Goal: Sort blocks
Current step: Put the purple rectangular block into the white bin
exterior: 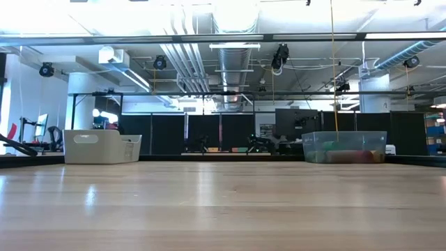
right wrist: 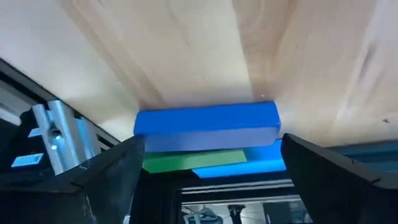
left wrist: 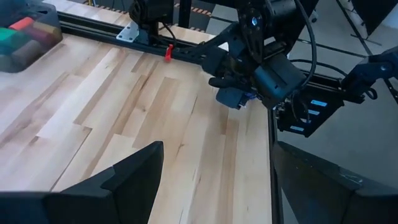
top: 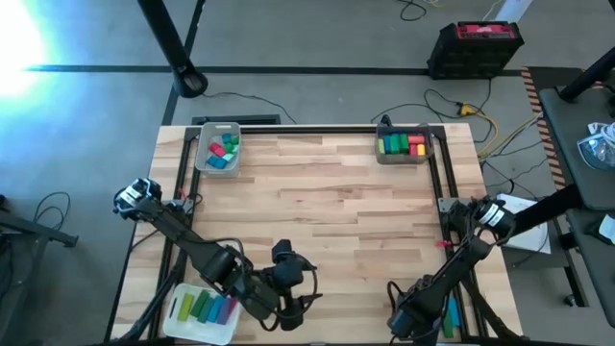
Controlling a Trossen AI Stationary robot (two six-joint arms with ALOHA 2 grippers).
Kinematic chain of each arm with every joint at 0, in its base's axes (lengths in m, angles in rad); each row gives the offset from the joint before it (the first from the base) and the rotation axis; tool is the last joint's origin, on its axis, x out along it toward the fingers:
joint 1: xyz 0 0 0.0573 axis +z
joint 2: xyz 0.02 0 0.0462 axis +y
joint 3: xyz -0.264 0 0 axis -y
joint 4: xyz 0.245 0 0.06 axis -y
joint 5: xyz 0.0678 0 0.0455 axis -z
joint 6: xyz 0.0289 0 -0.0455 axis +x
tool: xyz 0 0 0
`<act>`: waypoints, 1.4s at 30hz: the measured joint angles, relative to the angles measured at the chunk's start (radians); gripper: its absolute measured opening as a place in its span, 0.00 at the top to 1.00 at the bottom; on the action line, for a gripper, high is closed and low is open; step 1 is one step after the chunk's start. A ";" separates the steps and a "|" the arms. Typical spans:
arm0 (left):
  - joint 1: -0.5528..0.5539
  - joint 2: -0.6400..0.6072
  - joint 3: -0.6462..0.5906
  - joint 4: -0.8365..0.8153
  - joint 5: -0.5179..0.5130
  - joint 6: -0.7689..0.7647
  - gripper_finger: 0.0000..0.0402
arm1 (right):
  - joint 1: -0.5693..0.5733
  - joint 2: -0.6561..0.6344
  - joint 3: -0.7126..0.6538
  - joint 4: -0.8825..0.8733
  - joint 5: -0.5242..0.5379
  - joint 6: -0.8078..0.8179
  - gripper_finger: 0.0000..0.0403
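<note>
On a wooden table (top: 317, 192), two far-corner trays (top: 217, 149) hold sorted blocks (top: 404, 144). The left gripper (top: 288, 303), fingers spread wide and empty, hovers at the near edge. The right gripper (right wrist: 208, 155), also wide open, straddles a blue bar (right wrist: 206, 122) stacked over a green one (right wrist: 193, 160).
</note>
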 joint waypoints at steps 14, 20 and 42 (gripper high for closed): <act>0.005 0.031 0.000 0.056 0.001 -0.003 0.29 | -0.026 -0.001 -0.020 0.036 0.018 -0.016 0.09; 0.010 0.031 0.000 0.056 0.001 -0.003 0.29 | -0.109 -0.011 0.050 -0.043 0.210 -0.033 0.09; 0.012 0.031 0.000 0.062 0.049 0.035 0.29 | 0.035 -0.058 -0.009 0.113 0.216 0.652 0.09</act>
